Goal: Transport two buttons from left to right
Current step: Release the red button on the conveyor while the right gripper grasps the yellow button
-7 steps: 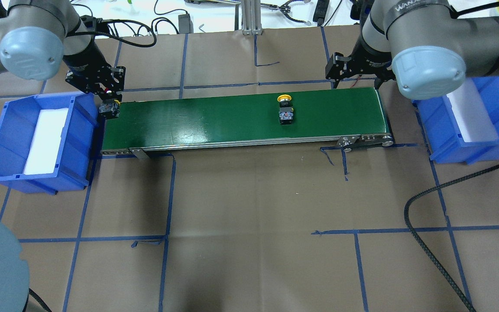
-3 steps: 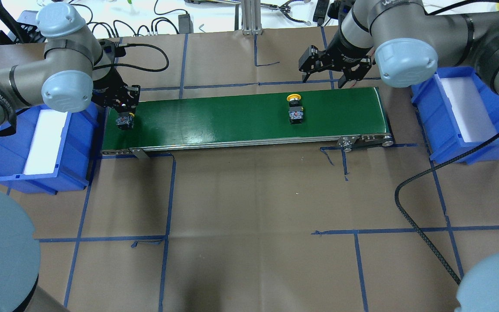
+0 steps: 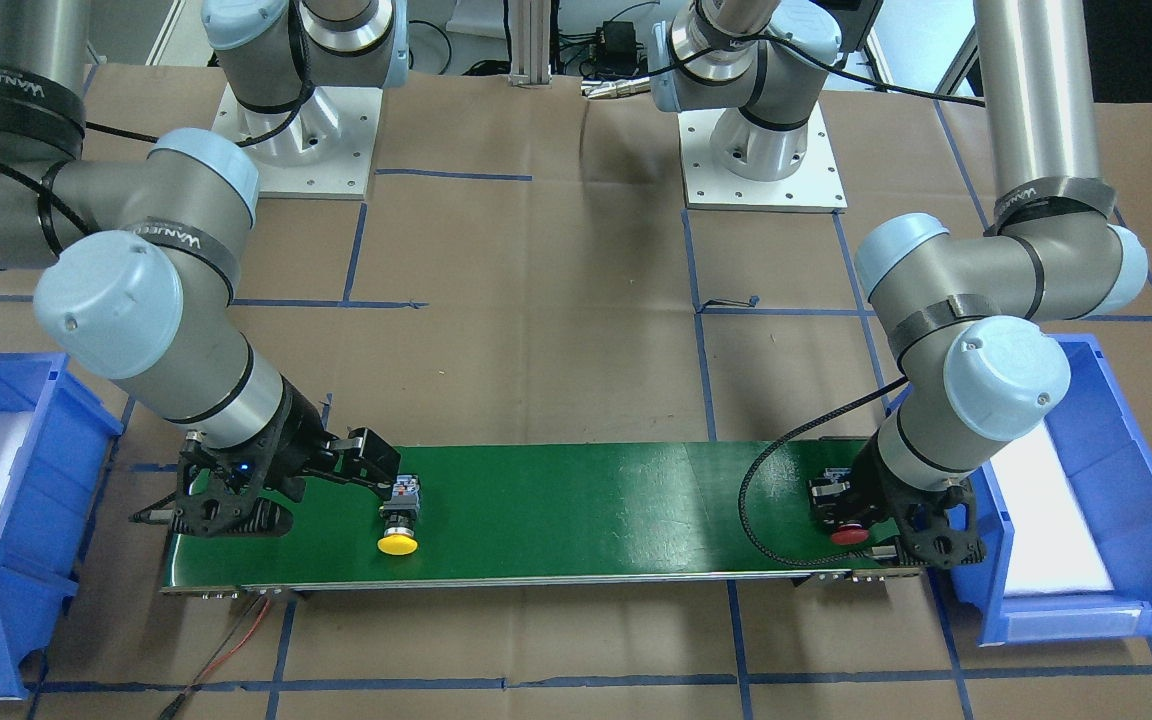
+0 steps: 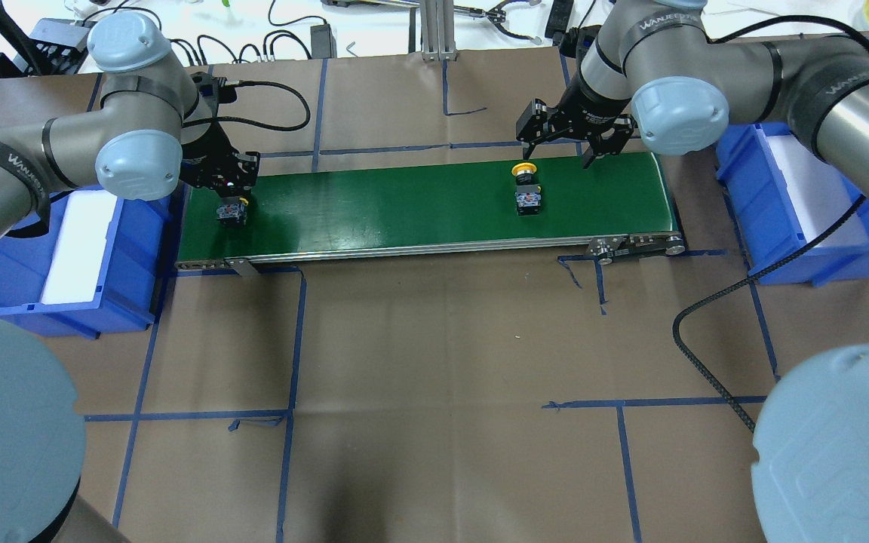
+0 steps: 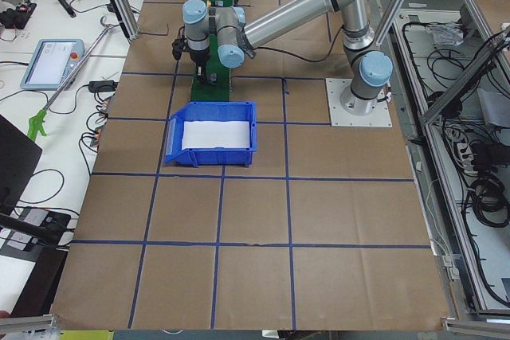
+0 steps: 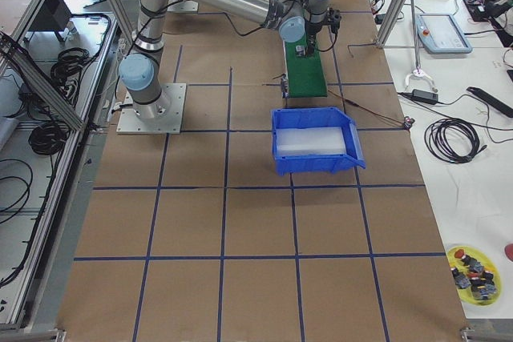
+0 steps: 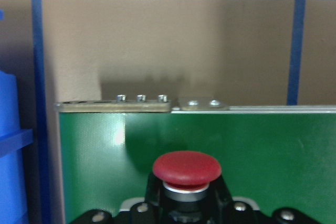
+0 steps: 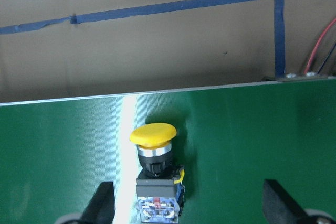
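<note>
The red button (image 7: 186, 169) was held clamped in the left pincer (image 4: 228, 197), low over the end of the green belt (image 4: 404, 204) beneath it. The right pincer (image 8: 189, 208) was spread wide. The yellow button (image 8: 155, 174) lay on its side on the belt between the fingers (image 8: 103, 203), nearer one than the other. For a sound grasp, the right pincer would best be centred over the block body, lowered, and closed on its flat sides, not the round cap.

Sheeny green belt (image 4: 404, 204), matt brown paper (image 4: 434, 339), glossy blue plastic bin (image 4: 65, 317), smooth-capped red button (image 7: 186, 167)
</note>
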{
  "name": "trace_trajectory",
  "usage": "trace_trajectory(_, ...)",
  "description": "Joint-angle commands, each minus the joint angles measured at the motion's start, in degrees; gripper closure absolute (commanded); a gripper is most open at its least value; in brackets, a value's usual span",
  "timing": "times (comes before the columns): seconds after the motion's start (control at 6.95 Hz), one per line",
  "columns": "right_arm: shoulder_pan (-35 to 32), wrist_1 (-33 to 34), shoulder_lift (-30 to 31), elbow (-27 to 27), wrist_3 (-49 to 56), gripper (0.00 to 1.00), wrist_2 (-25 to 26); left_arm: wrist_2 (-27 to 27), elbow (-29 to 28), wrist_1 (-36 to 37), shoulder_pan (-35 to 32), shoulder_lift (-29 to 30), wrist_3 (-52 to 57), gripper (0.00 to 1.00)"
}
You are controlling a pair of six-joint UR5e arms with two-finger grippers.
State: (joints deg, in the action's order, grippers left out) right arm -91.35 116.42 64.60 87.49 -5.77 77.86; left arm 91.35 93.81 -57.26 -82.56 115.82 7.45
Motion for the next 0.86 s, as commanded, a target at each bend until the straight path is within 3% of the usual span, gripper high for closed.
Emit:
trace_trajectory(0.0, -1.11, -0.06, -3.59, -2.76, -0.21, 0.01, 3.16, -0.3, -0.2, 0.13, -0.5, -0.51, -0.16, 0.0)
trace_trajectory(0.29, -1.29, -0.14, -4.57, -2.33, -0.38, 0.01, 3.26, -0.12, -2.13, -0.48, -0.41, -2.34, -0.16, 0.0)
trace_trajectory(0.72, -1.29, -0.5, -4.31, -0.05, -0.38, 0.01, 3.35, -0.47, -5.03, -13.18, -0.76, -9.36, -0.25, 0.0)
